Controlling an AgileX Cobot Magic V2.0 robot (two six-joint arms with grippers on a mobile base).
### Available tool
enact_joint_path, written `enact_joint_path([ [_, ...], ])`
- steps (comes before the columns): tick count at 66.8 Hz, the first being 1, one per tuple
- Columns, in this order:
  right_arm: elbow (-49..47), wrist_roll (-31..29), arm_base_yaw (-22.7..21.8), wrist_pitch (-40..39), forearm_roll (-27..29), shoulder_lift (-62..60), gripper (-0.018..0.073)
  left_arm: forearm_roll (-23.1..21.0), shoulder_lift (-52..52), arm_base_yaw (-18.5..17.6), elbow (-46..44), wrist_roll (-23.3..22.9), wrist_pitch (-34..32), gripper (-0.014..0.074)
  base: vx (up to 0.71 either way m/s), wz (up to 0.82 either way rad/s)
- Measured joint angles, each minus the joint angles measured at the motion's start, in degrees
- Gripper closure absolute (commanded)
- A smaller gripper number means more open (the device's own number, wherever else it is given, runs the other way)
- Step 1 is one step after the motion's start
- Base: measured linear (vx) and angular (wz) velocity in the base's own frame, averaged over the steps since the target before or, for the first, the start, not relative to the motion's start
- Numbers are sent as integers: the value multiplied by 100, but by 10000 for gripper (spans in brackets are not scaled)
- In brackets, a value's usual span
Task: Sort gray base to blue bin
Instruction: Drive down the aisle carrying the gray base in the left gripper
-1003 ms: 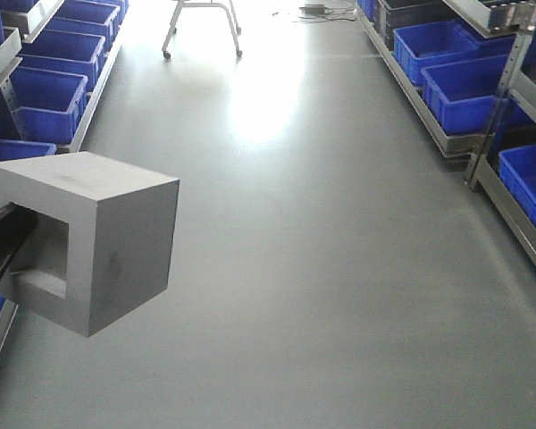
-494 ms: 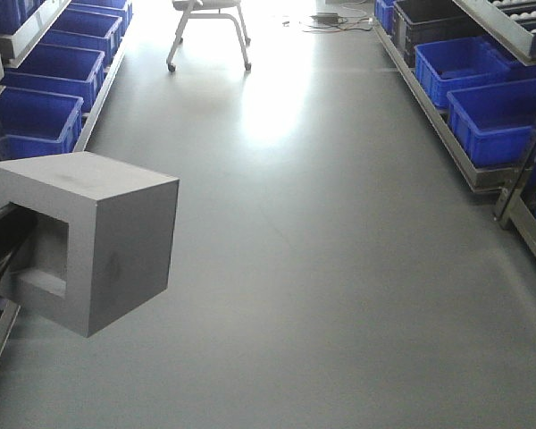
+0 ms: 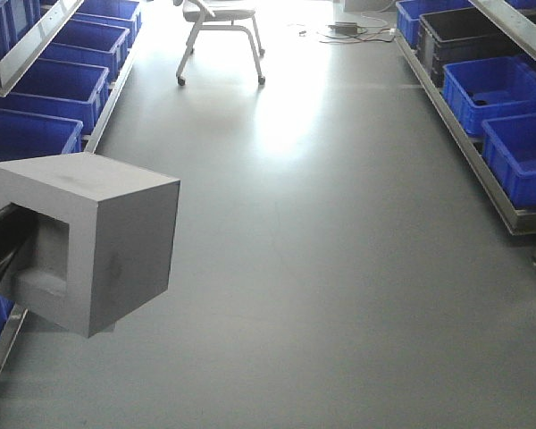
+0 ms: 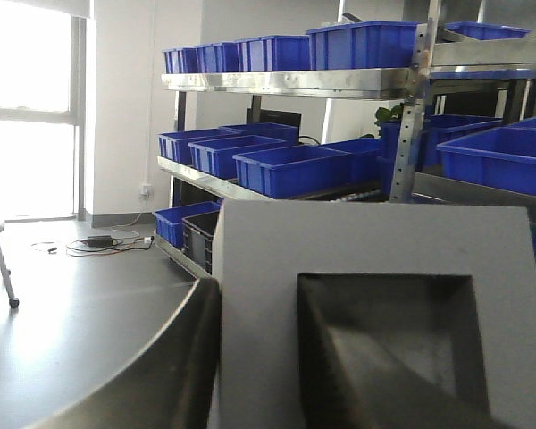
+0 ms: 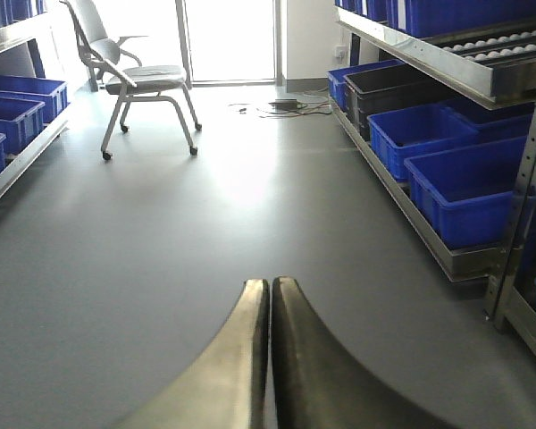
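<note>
The left gripper (image 4: pixel 259 286) grips the gray base (image 3: pixel 98 241). The right gripper (image 5: pixel 270 284) is closed and holds nothing. Blue bins (image 3: pixel 49 85) line both sides, and a chair (image 3: pixel 221 18) stands far off.

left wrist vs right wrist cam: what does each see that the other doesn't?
Left wrist only: the gray base filling the lower frame, held by the left gripper with one of its jaws inside the recess and one outside the wall, plus upper shelf tiers of blue bins.
Right wrist only: the right gripper, jaws pressed together on nothing, and the whole chair.
Both: the gray floor, a black bin among blue ones at floor level, and cables on the floor.
</note>
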Motion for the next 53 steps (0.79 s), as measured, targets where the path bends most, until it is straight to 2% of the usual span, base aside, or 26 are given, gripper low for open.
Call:
enact_joint_path([
  [35,0,0,0,0,0,0,564,0,0,0,0,0,0,594,39,13],
  [53,0,0,0,0,0,0,564,0,5,0,0,0,0,594,28,47],
])
